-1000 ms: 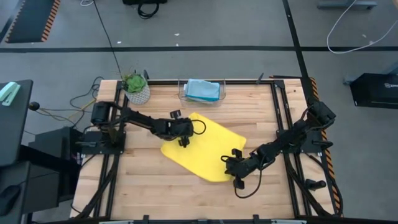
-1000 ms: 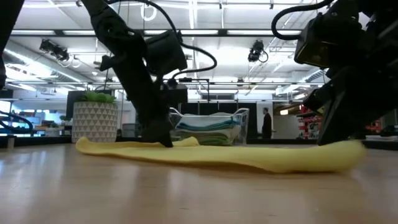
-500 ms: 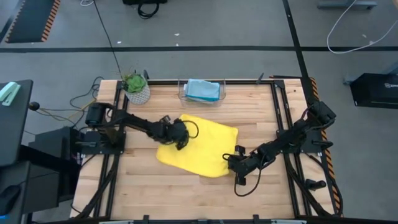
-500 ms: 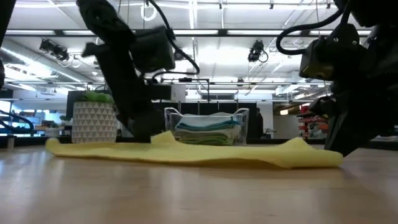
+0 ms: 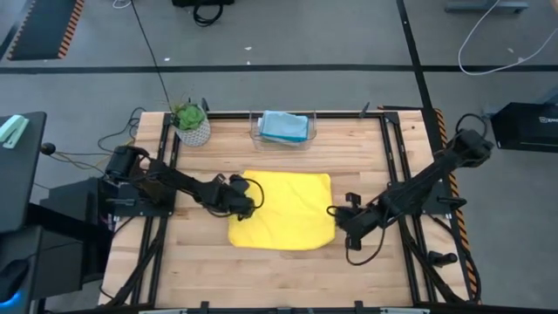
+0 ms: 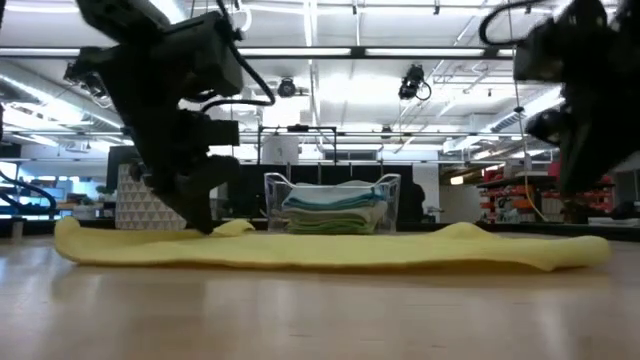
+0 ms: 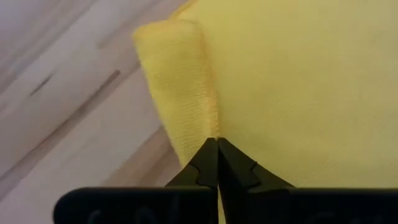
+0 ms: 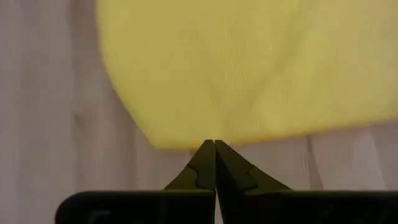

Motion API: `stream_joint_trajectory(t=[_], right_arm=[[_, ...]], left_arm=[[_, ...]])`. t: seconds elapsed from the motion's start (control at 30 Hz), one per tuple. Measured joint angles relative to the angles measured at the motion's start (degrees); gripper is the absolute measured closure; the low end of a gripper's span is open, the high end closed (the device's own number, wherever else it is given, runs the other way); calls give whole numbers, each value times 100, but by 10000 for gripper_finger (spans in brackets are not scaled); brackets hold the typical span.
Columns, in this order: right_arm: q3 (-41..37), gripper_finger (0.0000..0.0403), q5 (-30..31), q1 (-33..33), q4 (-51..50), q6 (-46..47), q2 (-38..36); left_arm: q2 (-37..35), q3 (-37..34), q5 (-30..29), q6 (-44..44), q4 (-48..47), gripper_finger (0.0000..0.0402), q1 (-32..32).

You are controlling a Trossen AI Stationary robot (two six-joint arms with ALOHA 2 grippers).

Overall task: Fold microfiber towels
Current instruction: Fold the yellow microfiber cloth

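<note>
1. The yellow microfiber towel (image 5: 281,209) is spread nearly flat at the middle of the bench (image 5: 288,270). Its left edge is pinched by the left claw (image 5: 241,200), and a rolled lip of cloth is seen just beyond the tips in the left wrist view (image 7: 180,81).
2. The right claw (image 5: 345,215) is lifted just off the towel's right edge with its fingers clenched. In the right wrist view the tips meet just short of the yellow hem (image 8: 249,68), so no cloth is caught there.
3. The step in hand is judged to be the turning and straightening of the towel before the fold. It is done well if the towel lies flat and straight first, and the right edge is likely to need re-taking with the hem between the fingers.
4. Both edges should then be lifted together, only high enough to clear the bench, and carried evenly to the opposite side so that the corners meet and no crease is dragged in.
5. Both arms are stretched low and nearly level over the bench, reaching inward from their bases at the left and right rails, wrists angled down to the cloth.
6. Other towels, a light blue one on top, lie in the clear plastic bin (image 5: 283,128) at the far edge, beside the potted plant (image 5: 190,123).
</note>
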Motion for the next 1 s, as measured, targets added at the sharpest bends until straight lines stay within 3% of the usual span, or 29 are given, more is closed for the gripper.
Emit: stream_joint_trajectory(t=[0.23,0.37,0.53,0.7,0.87,1.0], right_arm=[[14,398,38,2,194,-90,-226],[14,398,37,5,225,-101,-180],[16,398,156,-2,425,-134,-184],[15,396,191,-10,707,-232,-184],[15,365,193,-11,818,-119,-184],[15,330,191,-6,847,-59,-184]], left_arm=[[-755,-1201,-375,-626,1606,384,-209],[-1260,-1747,-777,-1046,1709,352,-319],[-1574,-2094,-785,-981,1694,301,-419],[-1573,-2030,-758,-282,1635,231,-559],[-1819,-1823,-528,635,1358,159,-567],[-2247,-1537,203,1653,1096,132,-661]])
